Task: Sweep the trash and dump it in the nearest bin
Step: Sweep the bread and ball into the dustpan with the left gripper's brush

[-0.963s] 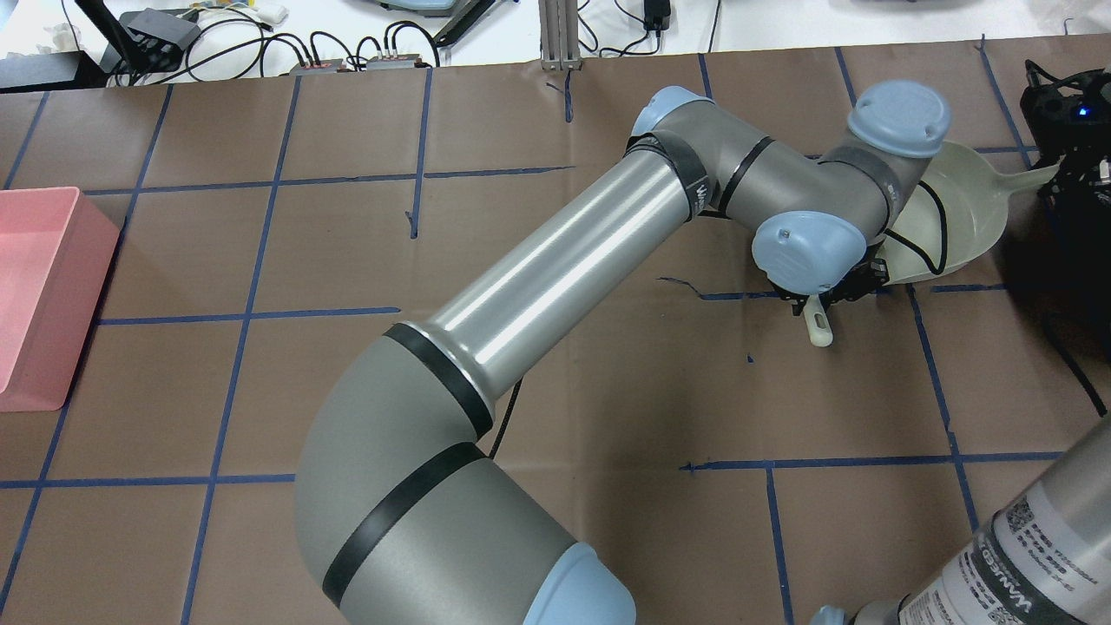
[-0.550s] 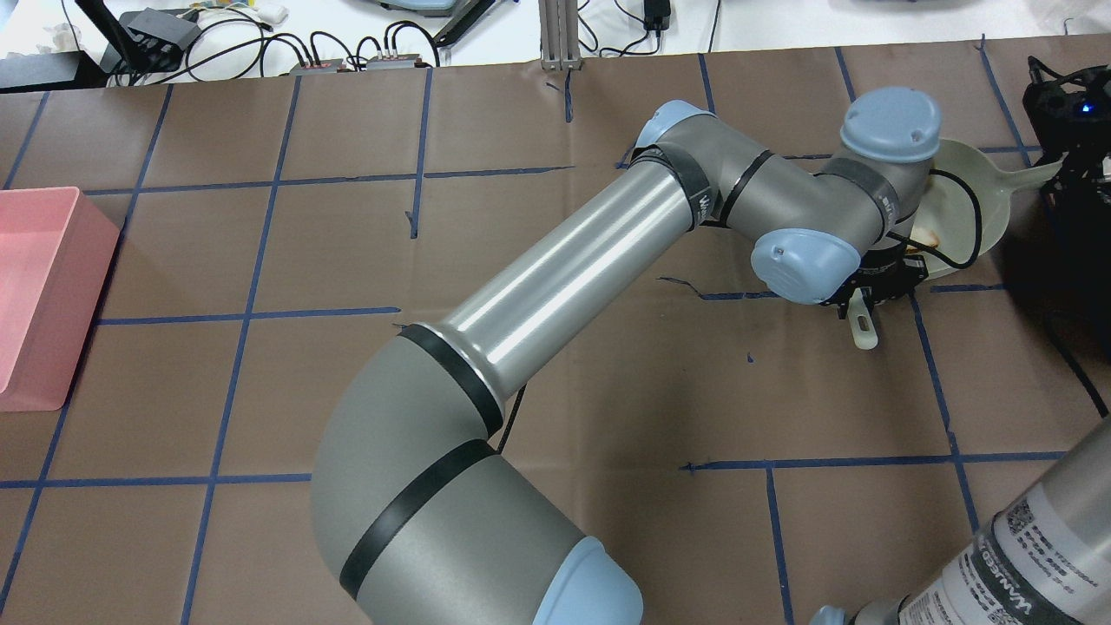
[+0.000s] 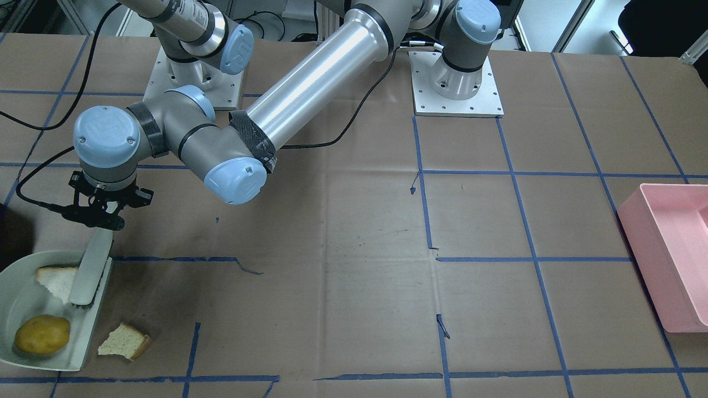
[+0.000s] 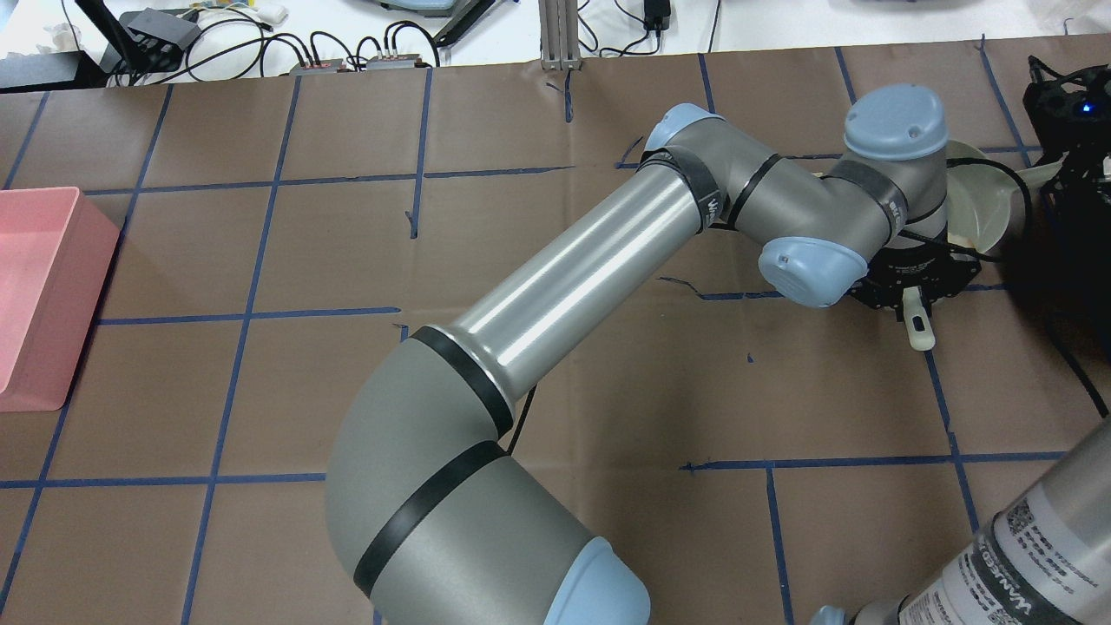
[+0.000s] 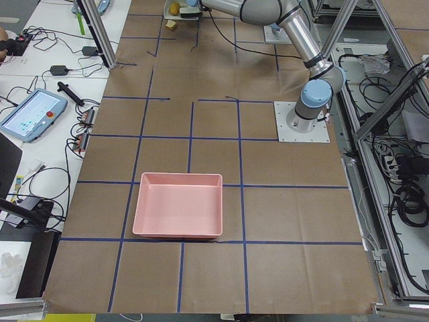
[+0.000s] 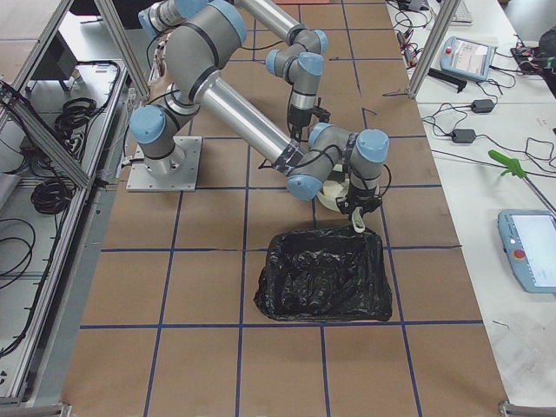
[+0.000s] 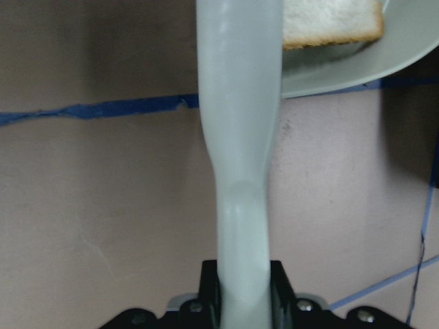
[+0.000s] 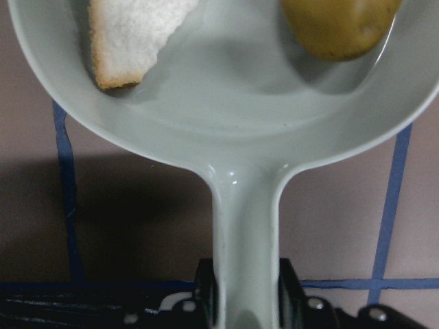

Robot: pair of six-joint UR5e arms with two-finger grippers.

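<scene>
My left gripper [image 3: 102,224] is shut on the handle of a pale green brush [image 3: 91,271], whose head rests over the edge of the pale green dustpan [image 3: 25,301]. In the pan lie a yellow-brown potato-like lump [image 3: 42,334] and a torn bread slice [image 3: 55,279] beside the brush head. A second bread slice [image 3: 124,341] lies on the table just outside the pan. My right gripper [image 8: 247,295] is shut on the dustpan's handle [image 8: 243,226]. The black bin [image 6: 326,278] stands open right next to the pan.
A pink tray [image 3: 647,249] stands at the far end of the table on my left side. My left arm's long forearm [image 4: 573,269] stretches across the table's middle. Cables and boxes lie beyond the far edge [image 4: 347,52].
My left wrist has moved to the right with the brush, its handle end moving right above the table toward the dustpan. The wrist now covers more of the pan.
</scene>
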